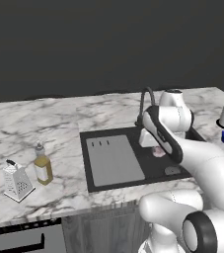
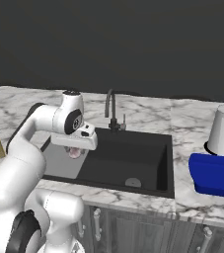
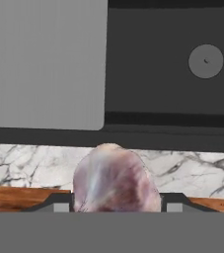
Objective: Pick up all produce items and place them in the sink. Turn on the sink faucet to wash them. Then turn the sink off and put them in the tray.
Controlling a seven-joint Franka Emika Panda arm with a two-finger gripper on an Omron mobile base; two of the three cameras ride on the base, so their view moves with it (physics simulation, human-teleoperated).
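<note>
Garlic-like bulb (image 3: pixel 114 179) is pinched between the part-closed tool (image 2: pixel 74 152) above the sink (image 2: pixel 148 168) near its drainboard panel (image 3: pixel 44 62); if released early, a roll toward the drain (image 3: pixel 205 61) is judged likely.

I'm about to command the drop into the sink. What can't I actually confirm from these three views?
- Lower finger bodies: hand view, hidden behind the grey gripper band.
- Gripper jaws: both base views, hidden under the hand.
- Faucet lever position: too small.
- Tray contents: cut off by the right edge.
</note>
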